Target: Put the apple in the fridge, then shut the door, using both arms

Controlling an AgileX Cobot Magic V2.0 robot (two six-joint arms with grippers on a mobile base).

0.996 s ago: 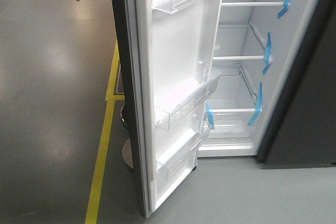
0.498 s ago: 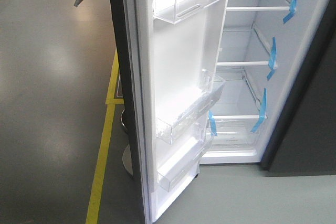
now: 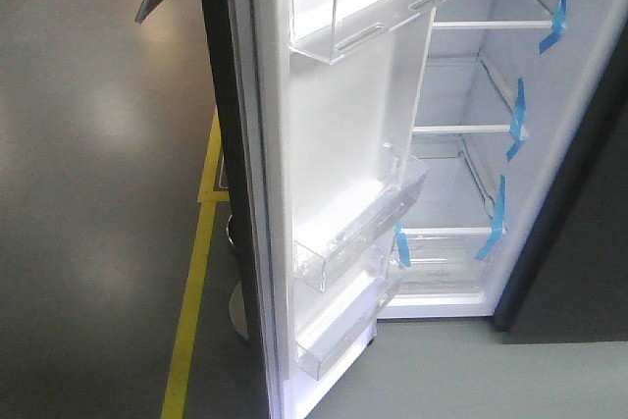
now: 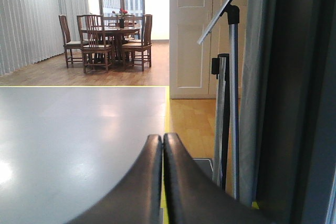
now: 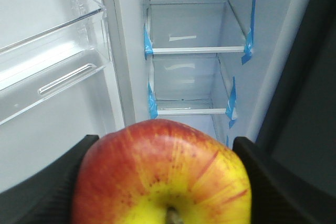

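Grey polished floor (image 3: 98, 144) spreads to the left of the fridge (image 3: 471, 85), and a yellow line (image 3: 191, 282) runs along it close to the door's outer edge. We see the fridge open. Its door (image 3: 339, 115) is swung wide on the fridge's left, with the white lining facing us. Three clear bins sit on that lining: one high (image 3: 373, 7), one at mid height (image 3: 358, 233) and one low (image 3: 339, 331). Inside the fridge, white shelves (image 3: 461, 130) carry blue tape strips (image 3: 515, 115) at their ends.

Our right gripper (image 5: 163, 179) is clamped on the apple (image 5: 163, 177), with a dark finger (image 5: 47, 187) pressed to each side. The apple is red above and yellow around the stem, which faces the wrist camera. It is in front of the open fridge, apart from the shelves and not resting on any of them. One door bin (image 5: 52, 61) lies to its upper left.

Our left gripper (image 4: 163, 148) has its fingers pressed together with nothing between them. It points out over the floor, left of the fridge. Beyond it stand a slanted board on a metal stand (image 4: 231, 51) and, far off on wooden flooring, a dining table with chairs (image 4: 113, 35).
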